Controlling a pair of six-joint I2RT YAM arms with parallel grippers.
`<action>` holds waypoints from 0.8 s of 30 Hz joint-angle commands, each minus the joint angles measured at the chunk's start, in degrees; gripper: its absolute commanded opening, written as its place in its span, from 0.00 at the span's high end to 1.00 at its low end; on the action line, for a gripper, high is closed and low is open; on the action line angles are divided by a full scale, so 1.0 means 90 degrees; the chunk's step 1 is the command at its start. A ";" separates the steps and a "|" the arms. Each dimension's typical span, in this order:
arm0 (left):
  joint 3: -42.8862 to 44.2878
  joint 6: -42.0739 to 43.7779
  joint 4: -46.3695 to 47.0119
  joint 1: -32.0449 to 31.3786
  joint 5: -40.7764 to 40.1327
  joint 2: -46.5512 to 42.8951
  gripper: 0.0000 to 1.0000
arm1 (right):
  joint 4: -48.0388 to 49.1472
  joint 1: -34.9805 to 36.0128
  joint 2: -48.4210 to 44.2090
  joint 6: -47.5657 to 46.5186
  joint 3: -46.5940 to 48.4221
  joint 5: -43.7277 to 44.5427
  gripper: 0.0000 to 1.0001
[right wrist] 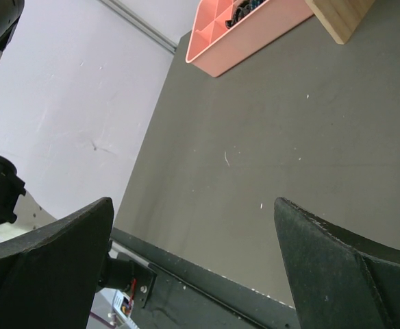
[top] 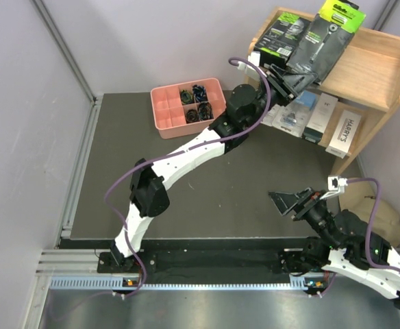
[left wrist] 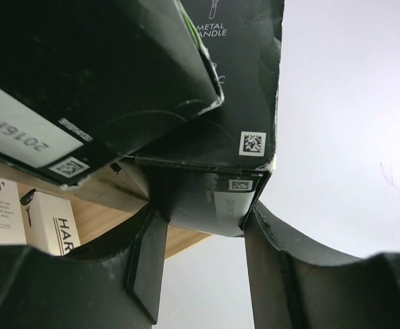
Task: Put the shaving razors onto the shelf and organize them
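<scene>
The wooden shelf [top: 385, 68] stands at the far right. My left gripper [top: 289, 79] is shut on the lower end of a black box with a lime-green end [top: 329, 38], held tilted against the top tier. In the left wrist view the box [left wrist: 238, 103] sits between my fingers [left wrist: 144, 264]. A second black box [top: 281, 34] stands on the top tier beside it and also shows in the left wrist view [left wrist: 83, 75]. Blue blister packs [top: 297, 113] and two white boxes [top: 322, 113] lie on the lower tier. My right gripper [top: 292, 202] is open and empty above the mat.
A pink divided tray [top: 186, 103] of small dark items sits at the back of the dark mat, left of the shelf; it also shows in the right wrist view [right wrist: 248, 34]. A beige object [top: 385, 216] lies at the right edge. Grey walls enclose the left and the back.
</scene>
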 commanded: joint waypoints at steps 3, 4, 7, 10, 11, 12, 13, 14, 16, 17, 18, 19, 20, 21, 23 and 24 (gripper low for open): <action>0.0496 -0.0202 0.0531 0.0155 -0.0117 -0.0063 0.89 | 0.0002 0.0056 -0.0487 0.0038 0.0067 0.0145 0.01; 0.0506 -0.0231 0.0541 0.0155 -0.0097 -0.0044 0.86 | -0.0007 0.0056 -0.0487 0.0048 0.0067 0.0145 0.01; 0.0506 -0.0299 0.0590 0.0155 -0.0097 -0.0015 0.77 | -0.0017 0.0056 -0.0487 0.0058 0.0067 0.0145 0.01; 0.0496 -0.0357 0.0678 0.0155 -0.0136 0.0015 0.66 | -0.0037 0.0056 -0.0487 0.0058 0.0076 0.0145 0.01; 0.0506 -0.0348 0.0707 0.0155 -0.0156 0.0034 0.63 | -0.0056 0.0056 -0.0487 0.0067 0.0076 0.0155 0.01; 0.0535 -0.0387 0.0736 0.0155 -0.0146 0.0054 0.62 | -0.0056 0.0056 -0.0487 0.0058 0.0096 0.0155 0.01; 0.0555 -0.0368 0.0756 0.0155 -0.0127 0.0064 0.60 | -0.0066 0.0066 -0.0487 0.0067 0.0096 0.0165 0.01; 0.0574 -0.0368 0.0756 0.0155 -0.0107 0.0083 0.57 | -0.0076 0.0056 -0.0487 0.0058 0.0106 0.0165 0.01; 0.0643 -0.0329 0.0727 0.0146 -0.0087 0.0093 0.52 | -0.0076 0.0066 -0.0487 0.0067 0.0106 0.0175 0.01; 0.0633 -0.0329 0.0717 0.0136 -0.0087 0.0083 0.48 | -0.0076 0.0056 -0.0487 0.0067 0.0106 0.0175 0.01; 0.0633 -0.0309 0.0717 0.0136 -0.0087 0.0074 0.45 | -0.0066 0.0056 -0.0487 0.0077 0.0096 0.0175 0.01; 0.0643 -0.0299 0.0717 0.0126 -0.0097 0.0073 0.43 | -0.0066 0.0066 -0.0487 0.0067 0.0096 0.0175 0.01; 0.0643 -0.0290 0.0727 0.0126 -0.0107 0.0073 0.41 | -0.0056 0.0066 -0.0487 0.0087 0.0086 0.0175 0.01; 0.0624 -0.0290 0.0736 0.0116 -0.0107 0.0073 0.36 | -0.0056 0.0056 -0.0487 0.0077 0.0086 0.0175 0.01; 0.0643 -0.0251 0.0756 0.0097 -0.0165 0.0073 0.31 | -0.0066 0.0066 -0.0487 0.0077 0.0096 0.0165 0.01; 0.0633 -0.0212 0.0766 0.0087 -0.0175 0.0054 0.28 | -0.0095 0.0056 -0.0487 0.0077 0.0106 0.0175 0.01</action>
